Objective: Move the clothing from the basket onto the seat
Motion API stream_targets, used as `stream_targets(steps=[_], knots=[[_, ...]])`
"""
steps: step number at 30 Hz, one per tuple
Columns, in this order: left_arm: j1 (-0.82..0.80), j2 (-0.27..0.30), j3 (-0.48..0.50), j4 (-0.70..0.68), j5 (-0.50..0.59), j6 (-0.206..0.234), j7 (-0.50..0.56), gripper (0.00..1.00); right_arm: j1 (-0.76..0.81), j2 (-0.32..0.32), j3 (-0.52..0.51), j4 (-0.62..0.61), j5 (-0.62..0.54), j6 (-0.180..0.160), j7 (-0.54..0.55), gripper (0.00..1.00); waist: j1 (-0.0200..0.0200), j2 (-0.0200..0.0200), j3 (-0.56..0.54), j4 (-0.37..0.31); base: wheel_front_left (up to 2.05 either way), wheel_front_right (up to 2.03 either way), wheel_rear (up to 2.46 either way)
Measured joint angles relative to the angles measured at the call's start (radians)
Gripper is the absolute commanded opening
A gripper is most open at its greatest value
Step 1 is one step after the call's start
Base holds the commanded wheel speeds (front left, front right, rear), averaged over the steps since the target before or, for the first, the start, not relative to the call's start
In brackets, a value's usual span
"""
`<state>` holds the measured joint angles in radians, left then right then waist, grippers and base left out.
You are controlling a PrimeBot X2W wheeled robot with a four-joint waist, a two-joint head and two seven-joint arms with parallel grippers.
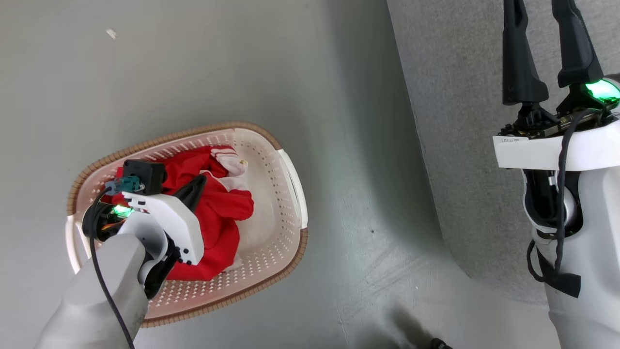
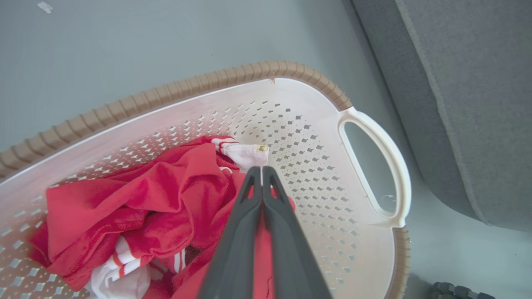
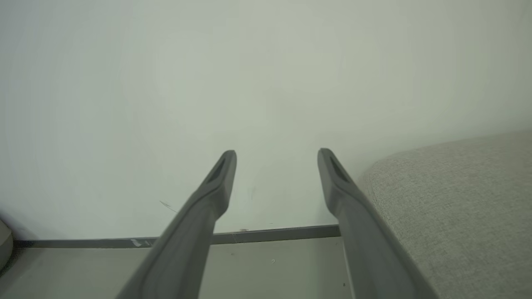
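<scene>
The left gripper (image 2: 262, 172), fingers pressed together, is hanging directly over the clothing (image 2: 158, 199) heaped in the basket (image 2: 249, 70). The seat (image 2: 478, 104) is lying off to the right, where the right gripper (image 3: 276, 160) is hovering wide.

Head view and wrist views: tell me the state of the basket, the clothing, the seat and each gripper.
basket: upright, holding the clothing.
clothing: crumpled in a heap inside the basket.
seat: no clothing on the visible part.
left gripper: shut, down in the basket at the clothing; grip on fabric unclear.
right gripper: open, empty.
</scene>
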<state>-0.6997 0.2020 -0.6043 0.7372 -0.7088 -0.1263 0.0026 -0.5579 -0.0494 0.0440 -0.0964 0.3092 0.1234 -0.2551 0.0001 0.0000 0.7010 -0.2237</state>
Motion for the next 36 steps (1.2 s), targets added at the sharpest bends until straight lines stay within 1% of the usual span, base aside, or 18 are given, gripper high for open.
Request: stream_targets(steps=[7, 19, 28, 36], knots=[[0.042, 0.029, -0.029, -0.061, -0.045, 0.000, -0.050, 0.00, 0.002, 0.000, 0.005, 0.033, 0.000, 0.000, 0.000, 1.00, 0.0000, 0.0000, -0.064, 0.020, 0.00, 0.00, 0.00], [0.130, 0.046, -0.070, -0.135, -0.127, 0.000, -0.101, 0.00, 0.049, 0.000, 0.004, 0.082, -0.013, 0.000, 0.000, 1.00, 0.0000, 0.0000, -0.187, 0.061, 0.00, 0.00, 0.00], [0.177, 0.053, -0.086, -0.179, -0.164, 0.000, -0.138, 0.00, 0.093, 0.000, -0.004, 0.109, -0.015, 0.000, 0.000, 1.00, 0.0000, 0.0000, -0.278, 0.091, 0.00, 0.00, 0.00], [0.201, 0.058, -0.101, -0.226, -0.168, 0.000, -0.180, 0.00, 0.142, 0.000, -0.026, 0.127, -0.023, 0.000, 0.000, 1.00, 0.0000, 0.0000, -0.356, 0.113, 0.00, 0.00, 0.00]])
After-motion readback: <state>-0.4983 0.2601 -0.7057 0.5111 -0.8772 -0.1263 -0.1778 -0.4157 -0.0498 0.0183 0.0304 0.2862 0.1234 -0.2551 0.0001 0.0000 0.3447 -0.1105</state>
